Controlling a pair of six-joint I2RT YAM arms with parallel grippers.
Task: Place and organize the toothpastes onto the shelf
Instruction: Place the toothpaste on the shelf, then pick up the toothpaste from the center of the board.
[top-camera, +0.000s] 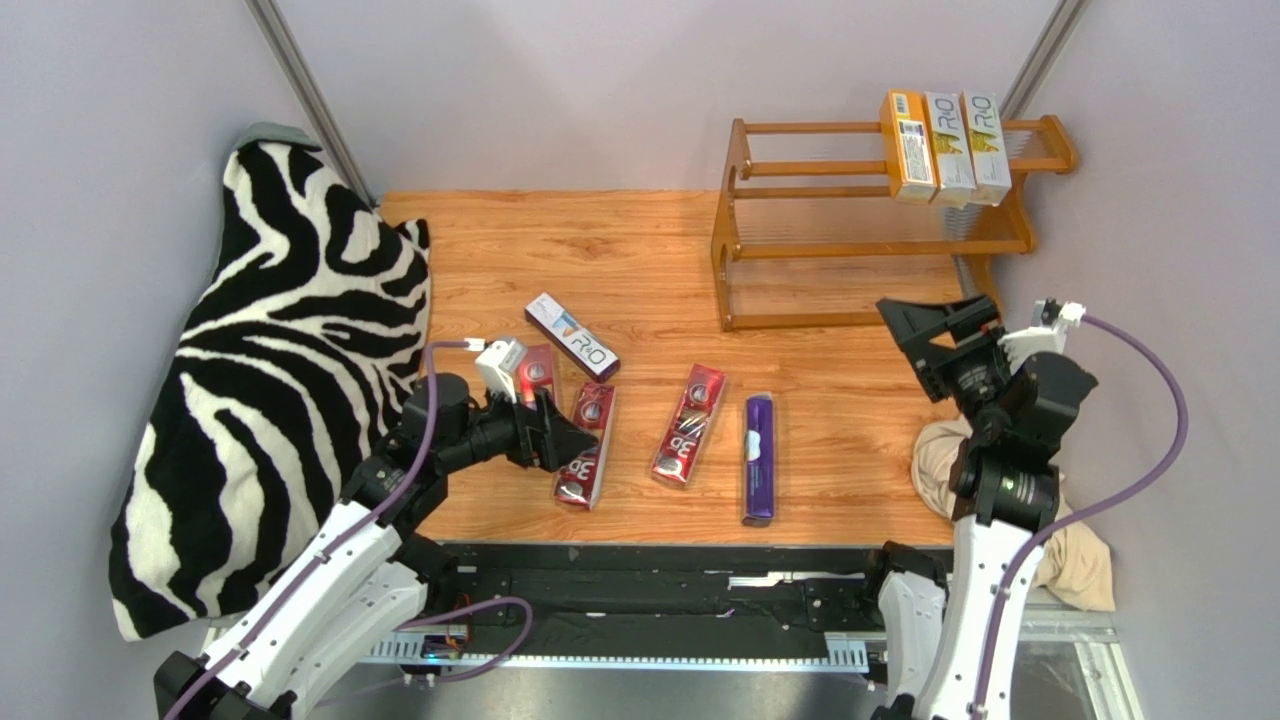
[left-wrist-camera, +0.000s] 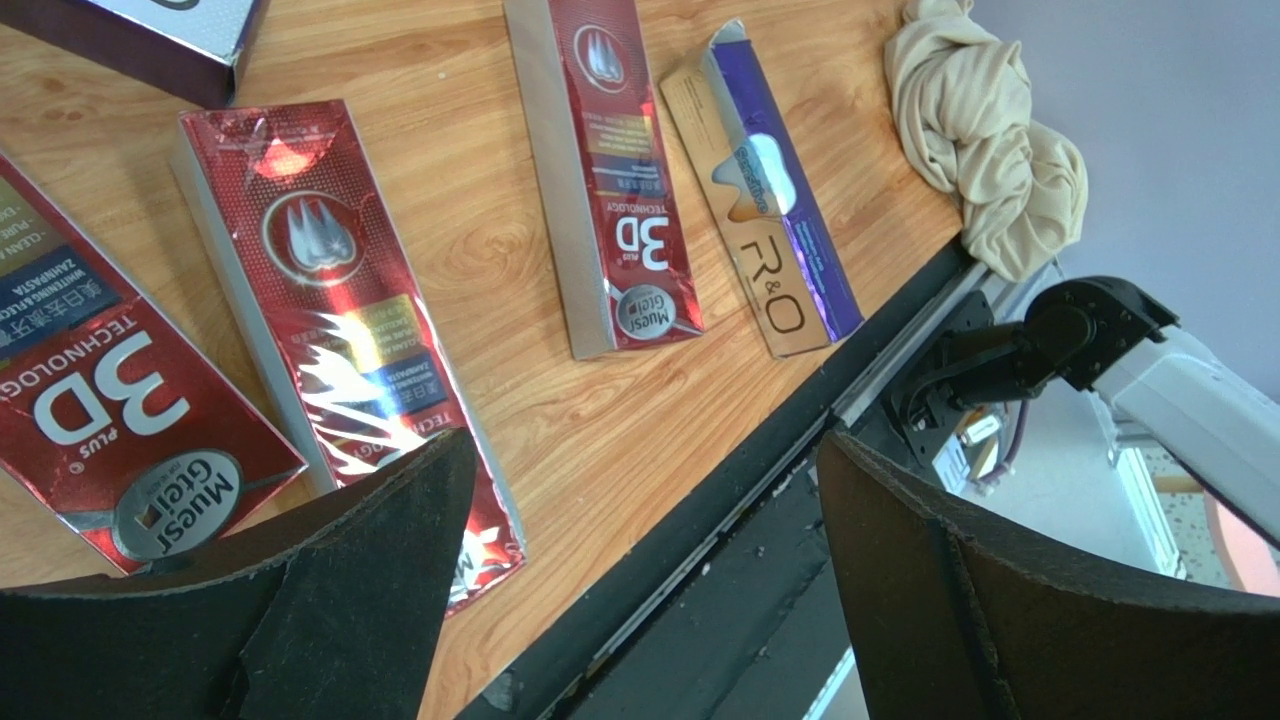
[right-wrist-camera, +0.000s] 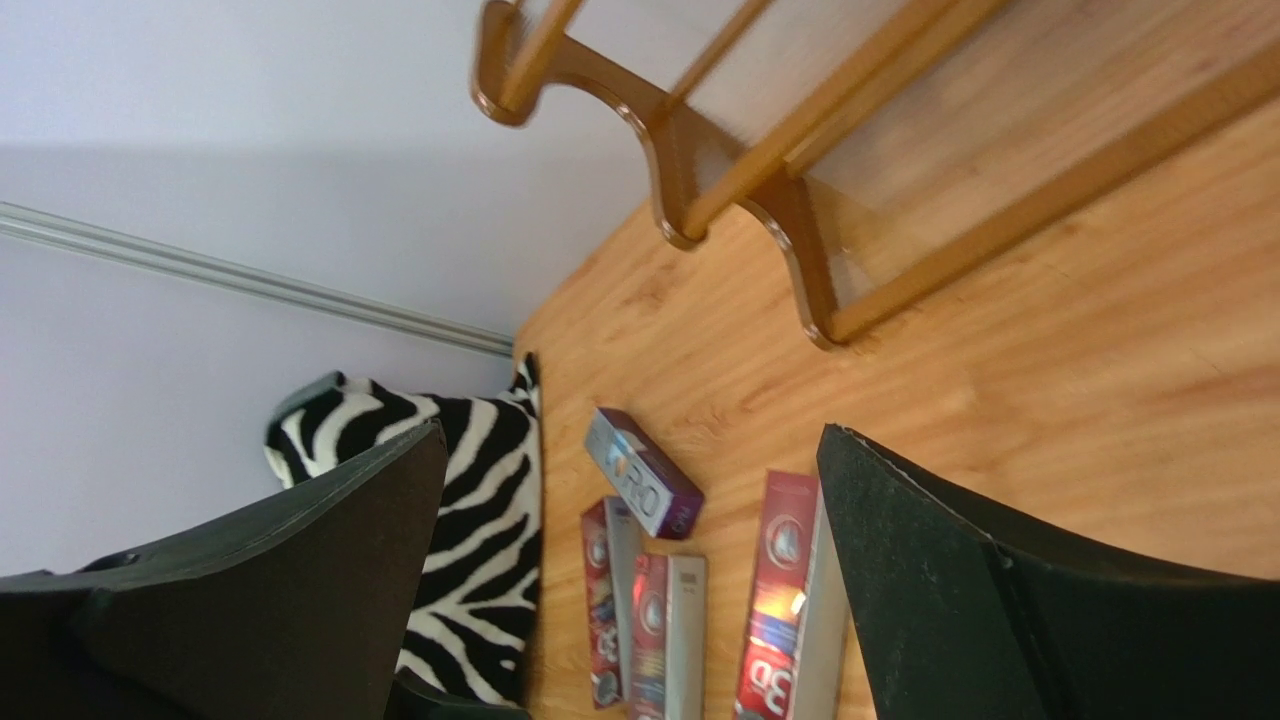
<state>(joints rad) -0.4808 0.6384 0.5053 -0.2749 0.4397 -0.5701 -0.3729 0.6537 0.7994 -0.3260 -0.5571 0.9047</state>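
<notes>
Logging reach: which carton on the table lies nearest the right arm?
The purple carton at the row's right end; the red cartons lie further left.

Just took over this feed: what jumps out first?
A zebra-print cloth covers the left of the table. Far right, the shelf holds three cartons lying flat on its top tier. Three red cartons and two purple cartons lie flat mid-table, the left end effector open over the reds.

A zebra-striped blanket is draped along the tabletop's left edge. A beige cloth is bunched at its near right corner.
</notes>
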